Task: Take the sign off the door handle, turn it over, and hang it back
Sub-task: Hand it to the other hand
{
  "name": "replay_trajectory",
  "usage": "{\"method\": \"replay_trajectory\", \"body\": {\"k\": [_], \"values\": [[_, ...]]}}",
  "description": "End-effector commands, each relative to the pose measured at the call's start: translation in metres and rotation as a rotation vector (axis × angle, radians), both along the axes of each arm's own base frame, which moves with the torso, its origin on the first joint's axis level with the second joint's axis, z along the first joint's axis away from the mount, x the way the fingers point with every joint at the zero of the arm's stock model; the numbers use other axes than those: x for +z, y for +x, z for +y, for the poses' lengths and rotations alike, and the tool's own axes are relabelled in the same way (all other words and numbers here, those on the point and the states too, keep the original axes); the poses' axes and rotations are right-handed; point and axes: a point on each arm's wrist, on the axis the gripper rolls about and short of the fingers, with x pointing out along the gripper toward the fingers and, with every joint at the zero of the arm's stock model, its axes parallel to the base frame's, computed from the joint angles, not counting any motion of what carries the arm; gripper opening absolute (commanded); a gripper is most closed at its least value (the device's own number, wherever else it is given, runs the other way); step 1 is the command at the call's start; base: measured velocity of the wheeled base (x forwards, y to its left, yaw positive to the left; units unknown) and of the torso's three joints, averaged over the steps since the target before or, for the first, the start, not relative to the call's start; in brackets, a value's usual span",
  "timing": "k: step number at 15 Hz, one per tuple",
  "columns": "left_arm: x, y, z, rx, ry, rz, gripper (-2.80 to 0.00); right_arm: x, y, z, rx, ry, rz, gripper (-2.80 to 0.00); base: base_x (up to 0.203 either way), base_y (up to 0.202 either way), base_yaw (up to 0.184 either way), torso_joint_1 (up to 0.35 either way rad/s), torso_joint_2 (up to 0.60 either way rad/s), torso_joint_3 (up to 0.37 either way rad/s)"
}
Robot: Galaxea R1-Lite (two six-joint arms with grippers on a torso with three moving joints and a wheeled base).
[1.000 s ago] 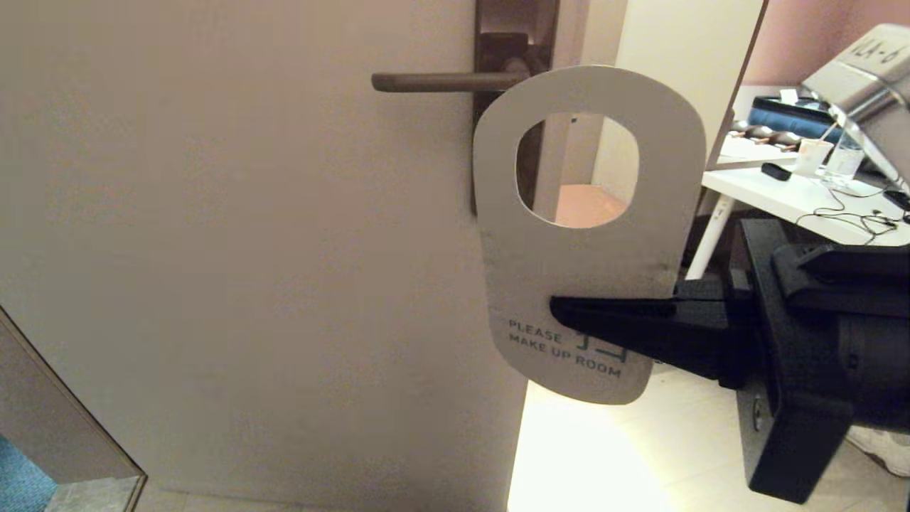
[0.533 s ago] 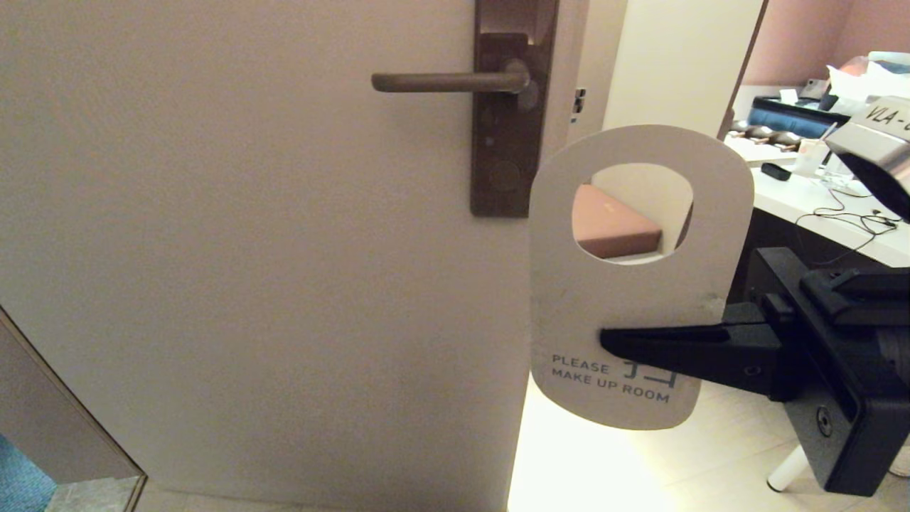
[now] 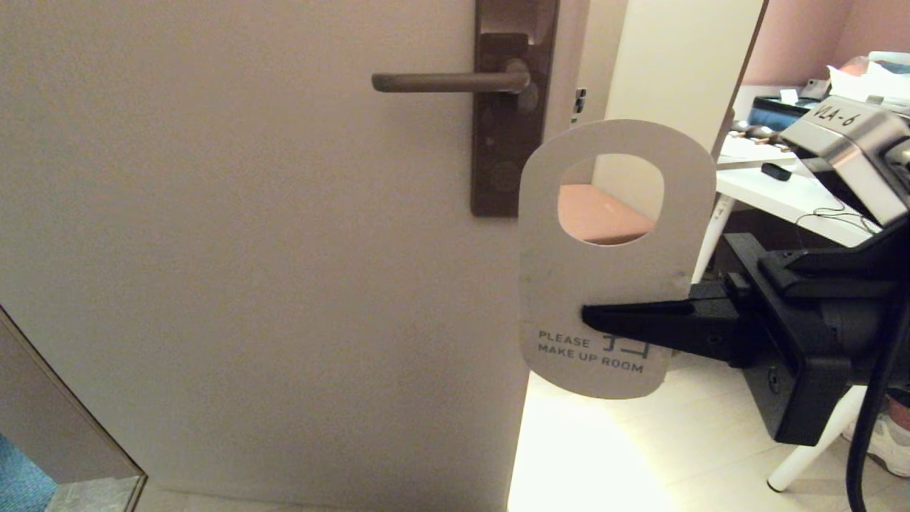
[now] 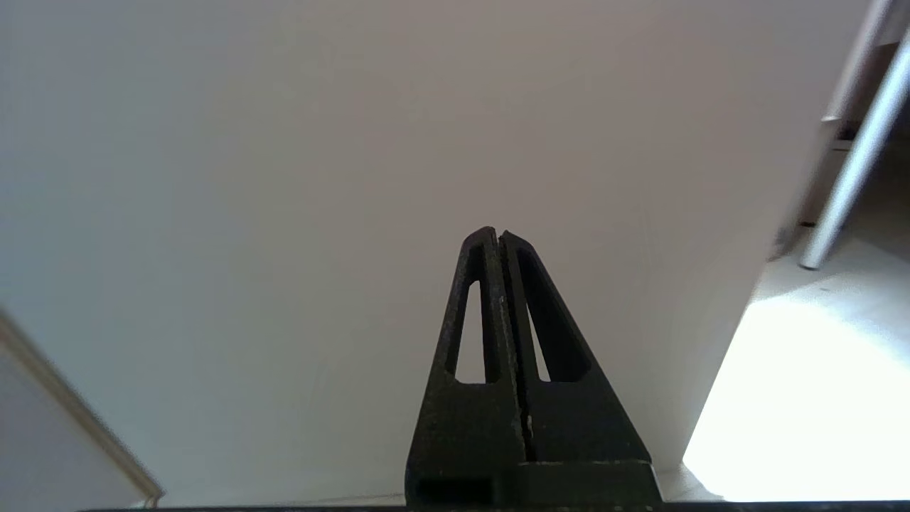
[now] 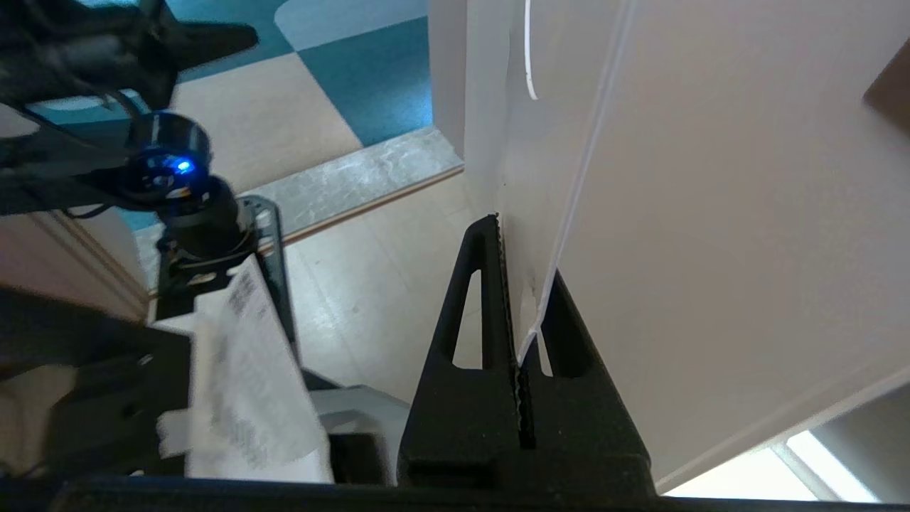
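My right pincer clamps sign upright, grey "MAKE UP ROOM" side facing me, clear of door handle. My left pincer closed, empty, near door.

Place: hotel-style room used as a lab | Evidence: make-up-room sign held by door; white desk strewn with cables; teal floor tiles seen.

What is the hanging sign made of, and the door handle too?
The sign looks like thin matte card: pale grey, flat, with printed letters and a cut-out hole. The door handle seems to be metal, brown-bronze with a dull sheen.
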Motion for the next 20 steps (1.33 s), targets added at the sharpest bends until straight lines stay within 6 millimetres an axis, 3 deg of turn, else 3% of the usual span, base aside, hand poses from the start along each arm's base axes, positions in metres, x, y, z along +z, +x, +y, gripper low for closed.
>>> {"method": "replay_trajectory", "body": {"k": [1,5,9,16,20], "values": [[0.020,0.011,0.000,-0.026,0.000,0.056,-2.80,-0.006,0.007,0.006,0.004,-0.015,0.018,-2.80,0.000,0.000,0.000,0.000,0.00,0.000],[0.052,0.037,-0.002,-0.126,-0.016,0.092,-2.80,-0.008,0.010,0.008,0.004,-0.017,0.019,-2.80,0.000,0.000,0.000,0.000,0.00,0.000],[0.071,0.064,-0.009,-0.224,-0.081,0.109,-2.80,-0.005,0.011,0.008,0.004,-0.012,0.012,-2.80,0.000,0.000,0.000,0.000,0.00,0.000],[0.079,0.084,-0.028,-0.452,-0.172,0.174,-2.80,-0.001,0.015,0.011,0.006,-0.005,0.003,-2.80,0.000,0.000,0.000,0.000,0.00,0.000],[0.087,0.108,-0.041,-0.506,-0.219,0.161,-2.80,0.003,0.016,0.012,0.021,0.005,-0.005,-2.80,0.000,0.000,0.000,0.000,0.00,0.000]]}}
